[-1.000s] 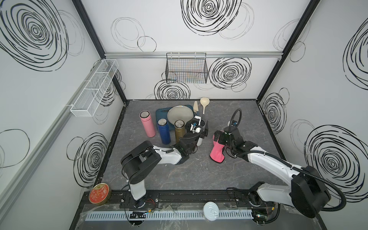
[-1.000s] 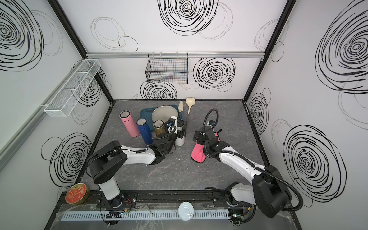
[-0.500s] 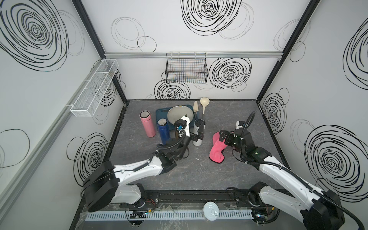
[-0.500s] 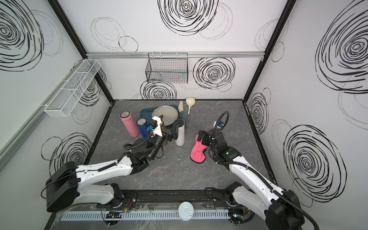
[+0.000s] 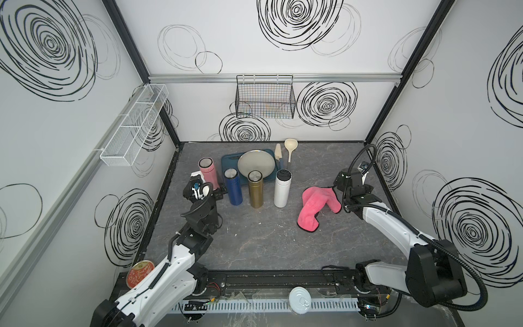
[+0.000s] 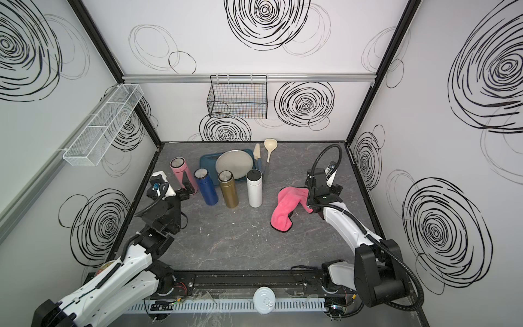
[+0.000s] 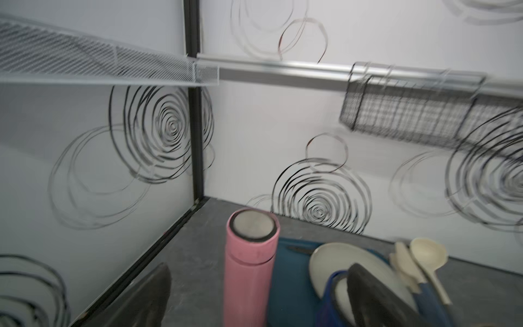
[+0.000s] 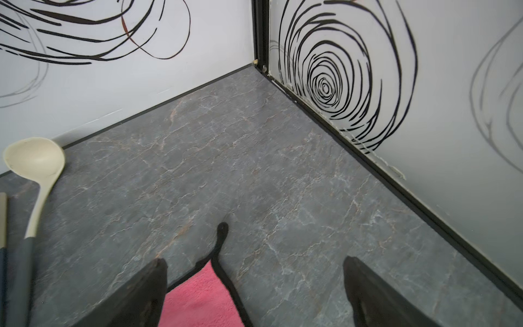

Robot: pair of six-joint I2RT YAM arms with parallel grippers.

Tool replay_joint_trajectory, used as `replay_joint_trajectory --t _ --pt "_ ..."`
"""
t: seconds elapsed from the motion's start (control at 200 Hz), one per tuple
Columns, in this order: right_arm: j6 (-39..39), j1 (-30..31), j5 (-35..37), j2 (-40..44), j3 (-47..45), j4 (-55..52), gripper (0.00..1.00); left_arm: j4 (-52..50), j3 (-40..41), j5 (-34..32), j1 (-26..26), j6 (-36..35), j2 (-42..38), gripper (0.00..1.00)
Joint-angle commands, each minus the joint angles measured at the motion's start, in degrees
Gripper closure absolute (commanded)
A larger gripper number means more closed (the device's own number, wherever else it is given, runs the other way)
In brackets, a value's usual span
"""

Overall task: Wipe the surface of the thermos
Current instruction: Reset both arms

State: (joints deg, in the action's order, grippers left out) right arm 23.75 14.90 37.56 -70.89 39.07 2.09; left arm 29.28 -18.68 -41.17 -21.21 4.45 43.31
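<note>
Right claw [image 8: 253, 262] is released and empty at centre right of both top views; the pink cloth [image 5: 314, 208] lies on the counter [image 5: 266, 243] just left of it, clear of its jaws. Left claw [image 7: 259, 266], also spread and empty, faces the upright pink thermos [image 5: 209, 173] at centre left, while the right arm draws away from the cloth.

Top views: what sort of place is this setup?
Probably a robot test booth staged as a kitchen counter: swirl-printed walls, a hanging wire basket, and thermoses near a plate and ladle.
</note>
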Motion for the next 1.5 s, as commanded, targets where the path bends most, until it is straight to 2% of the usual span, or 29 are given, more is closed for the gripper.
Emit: replay_joint_trajectory --t 0.0,0.065,0.155,0.215,0.28,0.33,0.44,0.485,0.56,0.63,0.675,0.766,0.861,0.936,0.996,1.046,1.151,1.496 --pt "-13.56 -0.40 2.01 4.39 -10.38 18.10 0.00 3.37 7.55 0.36 4.72 2.55 -3.01 0.01" --pt "-18.79 -1.83 -3.88 6.43 -15.80 25.43 0.00 11.14 13.45 2.97 6.77 1.00 -3.85 0.00" --pt "-15.03 -4.84 -6.14 4.46 -15.96 24.18 0.00 18.35 18.06 1.71 8.44 -0.27 -3.06 0.01" --pt "-15.01 -6.03 -8.16 2.11 -18.07 28.88 0.00 20.04 18.49 1.58 10.05 0.28 -1.23 0.01" --pt "-15.27 -7.24 -8.30 -1.85 -20.29 35.99 0.00 24.03 18.92 3.46 11.43 0.42 2.36 0.01" --pt "-14.54 -7.42 -7.29 -3.50 -18.11 33.58 0.00 27.58 19.02 3.95 12.01 0.78 6.43 0.01" --pt "-17.00 -7.95 -9.57 -4.04 -20.47 41.17 0.00 34.74 17.34 4.59 12.25 0.17 16.10 0.00" --pt "-17.83 -8.48 -10.91 -3.97 -22.58 45.93 0.00 36.41 16.42 6.62 12.25 -0.60 18.98 0.02" --pt "-18.23 -10.81 -12.93 -7.97 -27.43 60.06 0.00 40.25 15.78 8.06 12.32 -1.10 22.60 0.02" --pt "-16.37 -11.56 -15.54 -7.78 -21.98 47.51 0.00 43.62 15.20 8.42 12.47 -1.51 25.58 0.02" --pt "-18.07 -11.75 -16.72 -9.84 -21.55 49.86 0.00 45.41 14.75 9.01 12.59 -2.05 27.73 0.01" --pt "-17.86 -12.58 -19.38 -10.34 -19.90 46.92 0.00 51.29 14.50 9.87 13.03 -2.34 33.70 0.00" --pt "-18.12 -13.43 -22.85 -11.33 -19.38 46.78 0.00 50.92 13.12 12.81 13.22 -3.17 36.10 0.01" --pt "-19.18 -14.15 -24.77 -14.21 -22.80 56.64 0.00 51.38 12.74 14.12 13.27 -3.65 37.32 0.01" --pt "-18.07 -14.26 -24.97 -12.76 -20.68 49.23 0.00 53.58 12.83 16.06 13.21 -4.37 39.71 0.01" --pt "-18.61 -14.46 -25.34 -13.13 -21.68 52.70 0.00 55.79 12.11 18.12 12.94 -5.74 42.19 0.01" --pt "-18.17 -14.54 -25.45 -12.78 -21.22 50.95 0.00 45.90 8.49 16.44 12.17 -5.68 40.48 0.01" --pt "-18.30 -14.54 -25.55 -13.24 -20.78 50.91 0.00 44.70 7.45 16.91 13.21 -4.74 40.89 0.01"
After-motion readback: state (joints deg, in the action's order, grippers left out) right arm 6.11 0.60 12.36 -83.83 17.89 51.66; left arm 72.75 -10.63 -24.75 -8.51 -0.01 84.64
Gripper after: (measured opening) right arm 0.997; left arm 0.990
